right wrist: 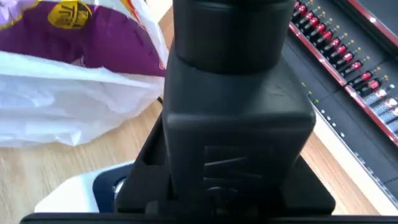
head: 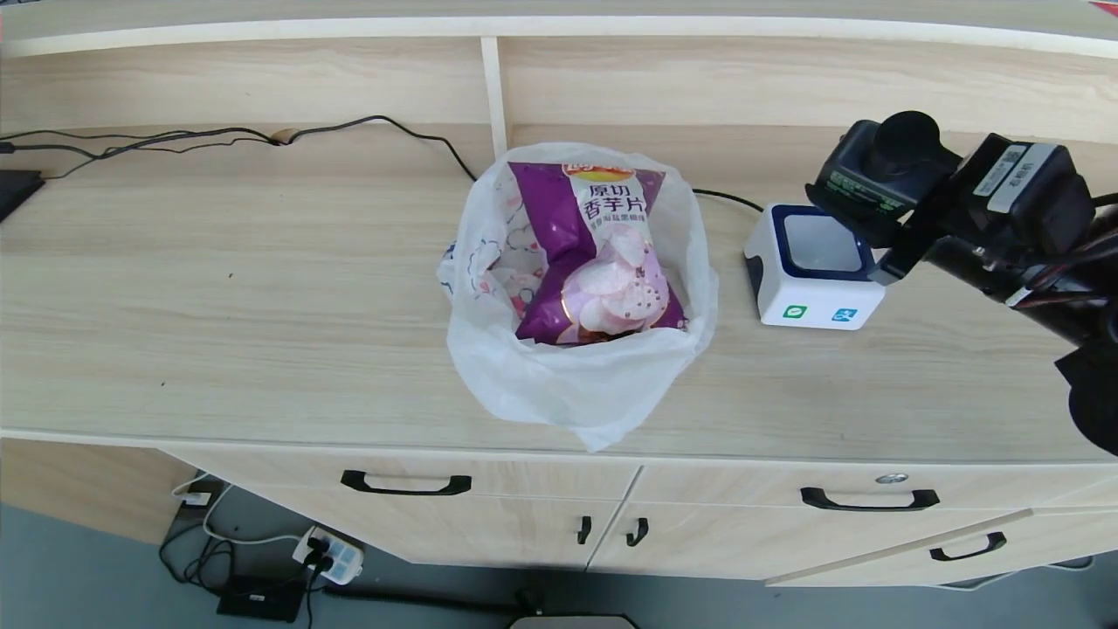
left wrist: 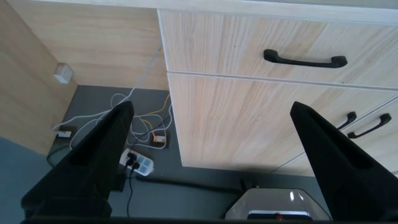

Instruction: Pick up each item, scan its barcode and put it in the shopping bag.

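Two black fingers (left wrist: 93,162) of the left gripper (left wrist: 211,106) stand spread wide with nothing between them, hanging below counter height in front of pale wooden drawer fronts (left wrist: 249,124) with black bar handles (left wrist: 305,60). Past them a white power strip (left wrist: 138,163) lies among cables on the grey floor.

On the light wooden counter (head: 218,288) a thin white plastic shopping bag (head: 568,384) stands open at the middle. A purple crisp packet (head: 594,253) sits upright inside it, its upper part rising above the rim and its foot in view at the near rim; other printed wrapping beside it is too veiled to make out.

Just beside the bag, on the robot's right, stands a white box-shaped barcode scanner (head: 817,288) with a dark-rimmed window on top. The right gripper (head: 860,192) hangs over the scanner's far corner and covers part of it — it is partly closed, and its own black body (right wrist: 236,124) fills the wrist view. Behind that body a rack of red-tipped objects (right wrist: 336,43) is cut off at the edge.
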Controlling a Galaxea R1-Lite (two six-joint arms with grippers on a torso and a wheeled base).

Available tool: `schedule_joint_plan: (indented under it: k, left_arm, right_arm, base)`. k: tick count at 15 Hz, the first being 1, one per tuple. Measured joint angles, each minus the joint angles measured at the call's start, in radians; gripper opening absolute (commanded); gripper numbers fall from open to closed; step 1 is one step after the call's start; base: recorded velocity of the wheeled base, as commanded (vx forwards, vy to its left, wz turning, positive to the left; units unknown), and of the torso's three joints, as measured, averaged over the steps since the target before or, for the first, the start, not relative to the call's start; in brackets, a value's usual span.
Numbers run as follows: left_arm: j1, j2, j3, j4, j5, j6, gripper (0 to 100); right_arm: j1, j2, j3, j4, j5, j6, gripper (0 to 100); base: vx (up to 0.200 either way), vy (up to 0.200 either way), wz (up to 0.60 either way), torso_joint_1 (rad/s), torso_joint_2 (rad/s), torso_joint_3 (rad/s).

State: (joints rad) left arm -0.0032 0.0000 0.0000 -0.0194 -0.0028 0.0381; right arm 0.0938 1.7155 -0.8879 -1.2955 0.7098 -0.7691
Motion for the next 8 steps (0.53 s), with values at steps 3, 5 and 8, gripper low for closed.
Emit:
schedule_joint_plan:
  k: [3,5,8]
  left_arm:
    - [0.000,0.000,0.000,0.000,0.000,0.012,100]
    - [0.000,0.000,0.000,0.000,0.000,0.010,100]
    - [0.000,0.000,0.000,-0.001,0.000,0.007,100]
  right_arm:
    - [-0.090,0.027,-0.050,-0.001,0.059,-0.035,0]
    - [-0.095,0.039,-0.100,-0.004,0.066,-0.050,0]
    - [-0.079,0.039,-0.090,-0.003,0.070,-0.074,0]
  base:
    - [0.000,0.000,0.00,0.000,0.00,0.000]
    - [0.000,0.000,0.00,0.000,0.00,0.000]
    - [0.000,0.000,0.00,0.000,0.00,0.000]
